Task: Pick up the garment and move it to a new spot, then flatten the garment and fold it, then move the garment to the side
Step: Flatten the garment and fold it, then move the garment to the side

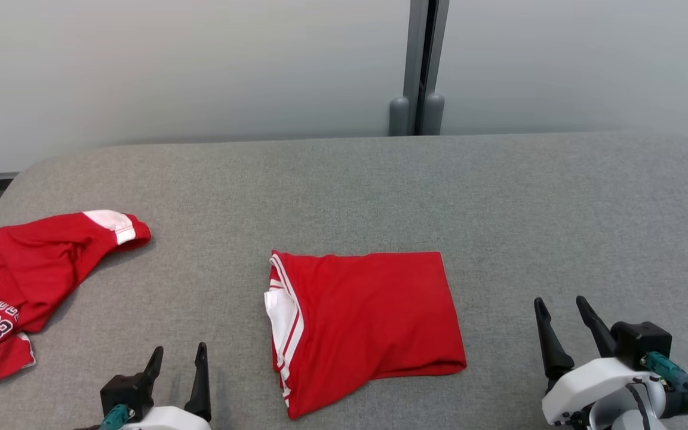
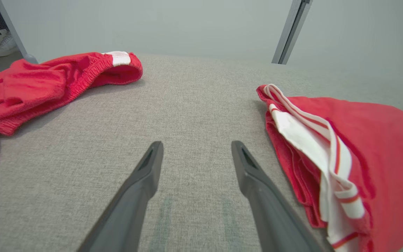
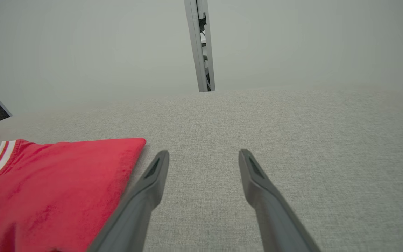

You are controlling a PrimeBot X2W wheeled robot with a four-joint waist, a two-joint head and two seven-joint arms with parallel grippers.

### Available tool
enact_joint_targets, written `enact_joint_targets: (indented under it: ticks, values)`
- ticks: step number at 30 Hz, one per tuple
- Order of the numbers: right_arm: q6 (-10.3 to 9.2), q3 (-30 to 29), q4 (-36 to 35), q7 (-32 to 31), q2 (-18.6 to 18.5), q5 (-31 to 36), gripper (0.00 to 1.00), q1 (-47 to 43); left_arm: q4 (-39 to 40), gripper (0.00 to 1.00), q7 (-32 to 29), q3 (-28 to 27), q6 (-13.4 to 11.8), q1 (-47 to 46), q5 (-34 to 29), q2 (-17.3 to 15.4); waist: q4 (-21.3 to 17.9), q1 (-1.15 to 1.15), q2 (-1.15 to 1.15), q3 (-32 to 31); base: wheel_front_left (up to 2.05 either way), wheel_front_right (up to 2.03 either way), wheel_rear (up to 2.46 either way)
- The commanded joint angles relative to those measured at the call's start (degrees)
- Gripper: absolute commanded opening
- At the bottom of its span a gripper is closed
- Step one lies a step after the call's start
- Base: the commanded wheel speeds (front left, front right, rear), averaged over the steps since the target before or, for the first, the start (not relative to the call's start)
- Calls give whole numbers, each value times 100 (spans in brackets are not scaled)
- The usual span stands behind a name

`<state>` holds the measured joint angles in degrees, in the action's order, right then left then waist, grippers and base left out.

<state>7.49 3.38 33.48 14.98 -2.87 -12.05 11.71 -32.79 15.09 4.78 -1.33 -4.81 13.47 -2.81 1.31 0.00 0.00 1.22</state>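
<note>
Left claw (image 1: 180, 347): lower left of the head view, jaws wide apart, holding nothing, over the bare grey surface (image 1: 499, 197)
Right claw (image 1: 559, 300): lower right, jaws wide apart, holding nothing, to the right of the garment and not touching it
Garment (image 1: 368, 310): red, folded into a rough rectangle, lying mid-surface between the two claws, white and red striped trim along its left edge
Jersey (image 1: 27, 280): second red piece, crumpled at the far left, marked 23, apart from the garment
In the way: bare surface lies between each claw and the garment
Post (image 1: 420, 65): grey, upright against the pale wall behind the surface
Left wrist view: layered trim edge of the garment just right of the fingers; white shoe (image 2: 4, 45) on the floor at top left
Right wrist view: garment's plain red corner beside the left finger; a red scrap at the left edge
</note>
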Motion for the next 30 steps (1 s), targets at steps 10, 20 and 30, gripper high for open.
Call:
enact_joint_targets:
  ticks: [10,20,30]
  values:
    - [0,-29,-392,28,-21,-37,100,-352,222,100,9,-271,-9,322,-119,-24,-89,0,0,-190,0,0,0]
    - [0,88,-459,28,-19,-103,100,-456,326,100,9,-325,24,386,-153,-22,-65,0,0,-183,0,0,0]
    - [0,1060,-101,29,-18,-709,100,135,334,100,9,-12,38,81,-32,-25,295,0,0,386,0,0,0]
